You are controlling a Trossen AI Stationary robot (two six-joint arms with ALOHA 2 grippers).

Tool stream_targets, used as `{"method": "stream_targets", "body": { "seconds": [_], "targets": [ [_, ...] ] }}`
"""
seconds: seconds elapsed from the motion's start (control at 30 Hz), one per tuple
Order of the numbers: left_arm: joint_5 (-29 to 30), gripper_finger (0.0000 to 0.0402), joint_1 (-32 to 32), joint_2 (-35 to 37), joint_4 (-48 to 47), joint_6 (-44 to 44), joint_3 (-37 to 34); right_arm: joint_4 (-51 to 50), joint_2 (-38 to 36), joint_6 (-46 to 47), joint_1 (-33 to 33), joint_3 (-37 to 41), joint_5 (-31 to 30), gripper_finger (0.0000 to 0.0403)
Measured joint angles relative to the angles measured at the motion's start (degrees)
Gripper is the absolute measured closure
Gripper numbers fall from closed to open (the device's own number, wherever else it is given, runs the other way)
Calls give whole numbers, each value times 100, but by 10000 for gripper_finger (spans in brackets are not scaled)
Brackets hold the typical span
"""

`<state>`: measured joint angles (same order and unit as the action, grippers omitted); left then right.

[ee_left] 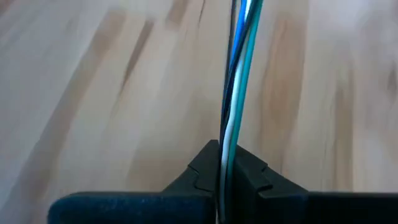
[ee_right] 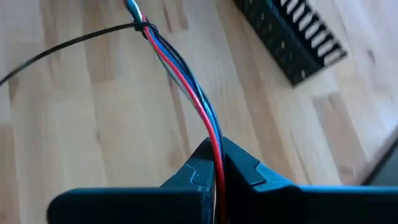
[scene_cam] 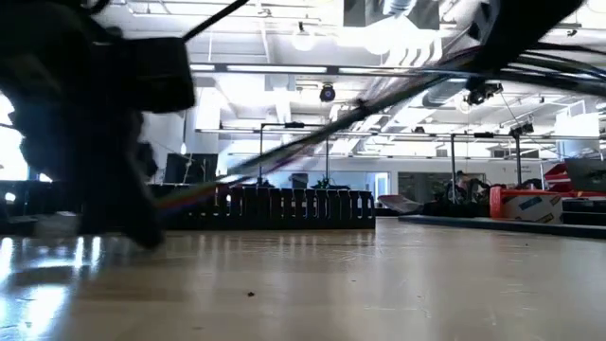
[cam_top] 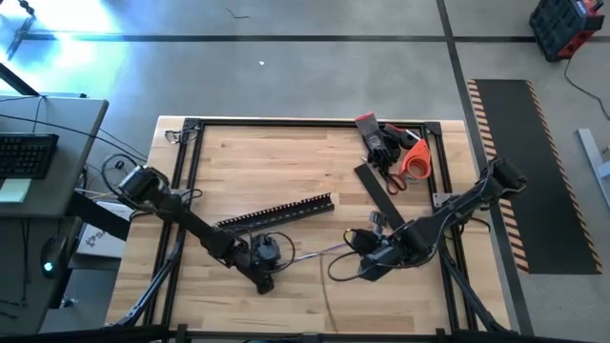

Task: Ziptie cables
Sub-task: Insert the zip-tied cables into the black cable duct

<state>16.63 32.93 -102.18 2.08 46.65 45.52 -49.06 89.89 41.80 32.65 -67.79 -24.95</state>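
The cables [cam_top: 319, 252] are a thin bundle of white, blue, teal and red wires stretched between my two grippers above the wooden table [cam_top: 286, 152]. My left gripper [cam_top: 278, 255] is shut on one stretch of them, my right gripper [cam_top: 358, 244] on another. In the right wrist view a black zip tie [ee_right: 143, 26] circles the bundle [ee_right: 186, 81] ahead of the fingers, its thin tail trailing off to one side. In the low view the cables [scene_cam: 312, 128] run in a taut slant, rising from the dark left arm [scene_cam: 95, 123]. My left gripper pinches the cables [ee_left: 227, 140] between its two shut fingers [ee_left: 205, 171]. The wires run straight out ahead of the fingertips, clear of the table and drawn taut. My right gripper pinches the cables [ee_right: 216, 140] between its two shut fingers [ee_right: 242, 168], slanting down from above. The wires curve away ahead of the fingertips to the zip tie, clear of the table.
A long black slotted duct [cam_top: 276, 211] lies just beyond the cables toward the far side. A flat black strip [cam_top: 379, 191], scissors and an orange tool [cam_top: 412, 160] lie at the far right. A black frame [cam_top: 191, 143] edges the table.
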Motion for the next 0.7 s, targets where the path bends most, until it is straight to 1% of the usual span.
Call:
{"method": "stream_targets", "body": {
  "seconds": [0.13,0.23,0.33,0.4,0.5,0.6,0.7],
  "targets": [
    [-132,400,18,778,-1621,11,248,392,0,-772,-309,5,-6,403],
    [-40,401,74,1296,-3020,83,518,772,0,-1402,-624,4,0,403],
    [90,401,75,1797,-4102,162,711,1009,2,-2052,-966,4,3,403],
    [163,401,70,2057,-4608,207,736,1297,59,-2418,-1198,4,23,403],
    [239,401,39,2382,-5350,229,736,1830,220,-3055,-1564,4,293,403],
    [247,401,17,2449,-6006,229,706,2344,520,-3571,-1890,4,728,403],
    [292,401,-17,2449,-6239,40,577,2579,812,-3931,-2181,9,898,403]
  ]
}}
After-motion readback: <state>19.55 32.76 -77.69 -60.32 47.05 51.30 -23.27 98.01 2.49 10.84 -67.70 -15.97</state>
